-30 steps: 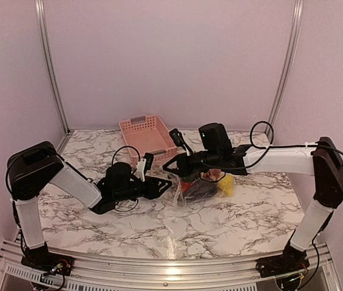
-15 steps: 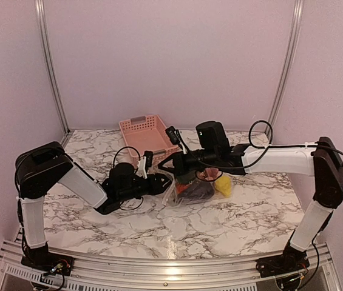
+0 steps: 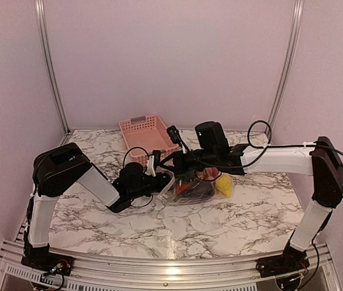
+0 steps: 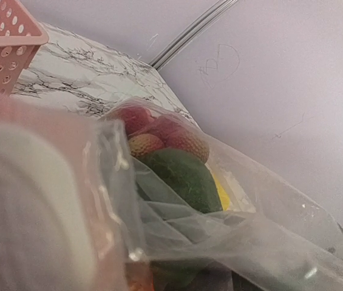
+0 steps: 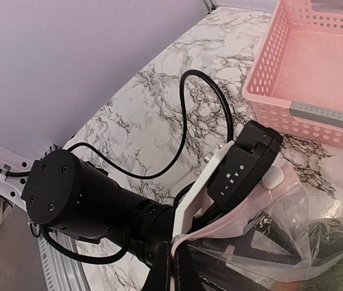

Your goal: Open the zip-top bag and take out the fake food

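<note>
A large clear, crinkly zip-top bag [image 3: 175, 193] lies on the white-and-grey marbled table [image 3: 220, 225], just in front of a pink slotted plastic basket [image 3: 159, 145] and between the two arms. The fake food is inside it: from above a dark purple eggplant [image 3: 200, 190] shows at the middle and a yellow lumpy fruit [image 3: 224, 185] at the bag's right end. The left wrist view adds a dark green oval fruit [image 4: 180, 176] with a pinkish-red round fruit [image 4: 129, 116] and other reddish pieces behind it, all under wrinkled film. The right gripper [image 3: 172, 165] reaches in from the right and is pinched tight on the pink-tinted edge at the mouth of the bag. The left gripper [image 3: 164, 180] sits at the same mouth from the left. The bag's pink edge, with a white round patch on it, fills the near corner of its own camera, blurred. Its jaws stand open, but how wide cannot be told.
</note>
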